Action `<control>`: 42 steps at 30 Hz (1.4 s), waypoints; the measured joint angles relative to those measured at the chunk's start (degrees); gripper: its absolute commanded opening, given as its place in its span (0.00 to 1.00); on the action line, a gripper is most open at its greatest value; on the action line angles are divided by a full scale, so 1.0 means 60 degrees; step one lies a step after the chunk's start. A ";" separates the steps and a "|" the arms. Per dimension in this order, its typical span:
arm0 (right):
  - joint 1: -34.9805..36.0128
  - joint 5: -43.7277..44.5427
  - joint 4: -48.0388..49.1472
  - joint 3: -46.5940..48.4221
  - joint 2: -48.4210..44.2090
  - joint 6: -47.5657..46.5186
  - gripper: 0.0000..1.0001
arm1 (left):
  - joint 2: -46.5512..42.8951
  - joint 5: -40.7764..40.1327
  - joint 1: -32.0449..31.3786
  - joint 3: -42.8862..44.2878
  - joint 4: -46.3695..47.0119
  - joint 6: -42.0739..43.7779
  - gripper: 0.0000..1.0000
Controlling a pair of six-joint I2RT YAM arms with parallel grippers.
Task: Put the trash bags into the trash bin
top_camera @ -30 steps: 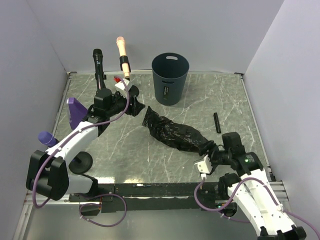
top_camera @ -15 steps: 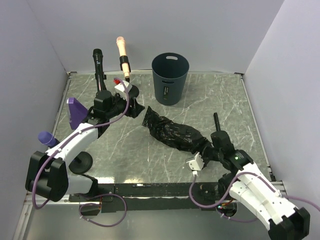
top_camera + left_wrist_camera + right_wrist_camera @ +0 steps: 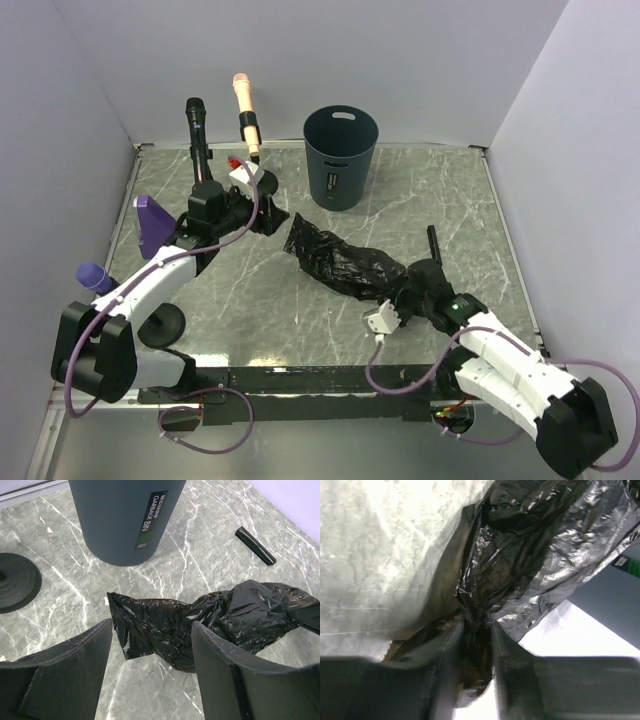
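trash bag [image 3: 345, 265] | black, crumpled, glossy | right tool [image 3: 476, 630] pinching end

1. The crumpled black plastic trash bag [image 3: 345, 262] is thin film, glossy and creased all over, with bright glints along its folds.
2. The round dark blue-grey plastic trash bin [image 3: 340, 160] has a smooth wall with a dull satin finish.
3. The grey, white-veined marble-look table top [image 3: 460, 200] is smooth with a soft sheen.
4. The left gripper [image 3: 151, 640] has fingers [image 3: 65, 675] of matt black, faintly grainy plastic.
5. The white shell of the left arm [image 3: 150, 280] looks like smooth, slightly glossy plastic.
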 measured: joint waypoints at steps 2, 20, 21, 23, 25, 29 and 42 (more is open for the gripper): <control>0.0127 0.0182 0.0120 0.0244 0.0364 0.0390 0.22 | 0.0000 0.0004 0.0000 0.0000 0.0007 0.0000 0.68; -0.0182 -0.3249 -0.4291 0.9340 0.4819 0.9347 0.00 | -0.1228 0.1053 0.0000 -0.0240 -0.0372 0.0685 0.68; -0.0401 -0.3504 -0.4368 0.9544 0.4991 0.9796 0.00 | -0.1512 0.1064 0.0000 -0.0321 -0.0361 0.0714 0.69; -0.0954 -0.4113 -0.4477 1.0269 0.5515 1.0826 0.00 | -0.2036 0.1231 0.0000 -0.0474 -0.0346 0.0823 0.69; -0.1475 -0.4783 -0.4364 1.1063 0.6065 1.1952 0.00 | -0.2401 0.1519 -0.0036 -0.0543 -0.0379 0.1173 0.71; -0.2408 -0.6816 -0.2710 1.1165 0.6564 1.5380 0.00 | -0.2594 0.1789 -0.0321 -0.0918 -0.0186 0.2175 0.80; -0.3268 -0.9315 -0.0138 0.9876 0.6594 1.9526 0.00 | 0.0204 -0.0353 -0.2448 -0.1978 0.3064 0.5803 0.84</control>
